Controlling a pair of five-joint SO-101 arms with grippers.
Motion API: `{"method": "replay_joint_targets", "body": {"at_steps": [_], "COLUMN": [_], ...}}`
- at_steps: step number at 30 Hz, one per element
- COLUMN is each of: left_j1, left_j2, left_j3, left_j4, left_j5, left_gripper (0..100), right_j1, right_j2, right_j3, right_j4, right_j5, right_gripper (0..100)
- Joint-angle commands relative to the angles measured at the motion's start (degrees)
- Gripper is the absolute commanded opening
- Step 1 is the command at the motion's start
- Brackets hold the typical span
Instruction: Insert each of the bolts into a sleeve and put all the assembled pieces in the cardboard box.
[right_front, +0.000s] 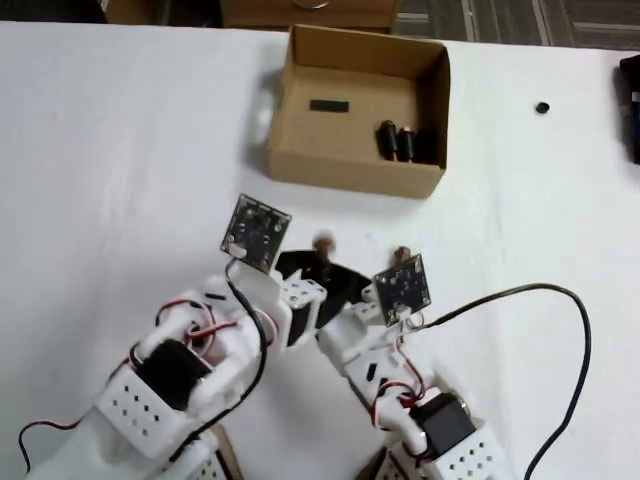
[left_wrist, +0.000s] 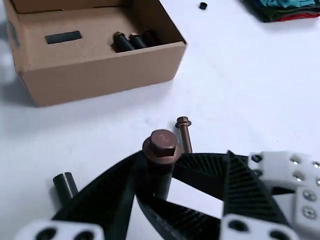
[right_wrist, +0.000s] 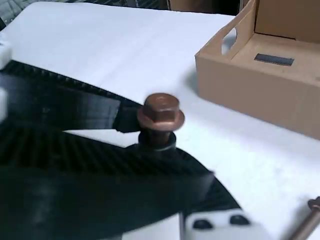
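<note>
Assembled pieces (right_front: 400, 141) lie in the cardboard box (right_front: 350, 168); a loose bolt (left_wrist: 184, 135) lies on the table (right_front: 120, 150) before it.

Two white perforated arms (right_front: 140, 405), black ribbed hands (left_wrist: 159, 186), red and black cables (right_front: 540, 289), square wrist camera boards (right_front: 256, 232).

Soft, even light from overhead leaves the white counter (right_front: 120, 150) bright, close to washed out in the high view, with no hard glare. The cardboard box (right_front: 350, 170) throws only a pale, soft-edged shadow onto the counter along its outer walls, greyest below the front wall in the left wrist view. The copper bolt head (right_wrist: 161, 112) carries a dull sheen on top, and the loose bolt (left_wrist: 184, 134) on the counter casts barely a shadow.
</note>
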Motion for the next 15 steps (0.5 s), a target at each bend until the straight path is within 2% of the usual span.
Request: {"method": "replay_joint_targets", "body": {"at_steps": [1, 7, 15], "left_j1": [0.97, 0.35, -8.79], "left_j2": [-0.97, -0.97, -0.88], "left_j3": [-0.40, -0.84, -12.00], "left_j4": [0.09, -0.88, -6.07], "left_j5": [0.70, 0.44, 0.35], "left_gripper": [31, 31, 31], "right_j1": [0.31, 0.40, 0.57], "right_j2": [-1.01, -1.01, -0.66], "right_j3": [-0.62, -0.62, -0.26], "right_j4": [-1.54, -1.45, -0.66], "right_j5": [0.00, 0.00, 0.00], "right_gripper": [1.9, 1.9, 1.9]}}
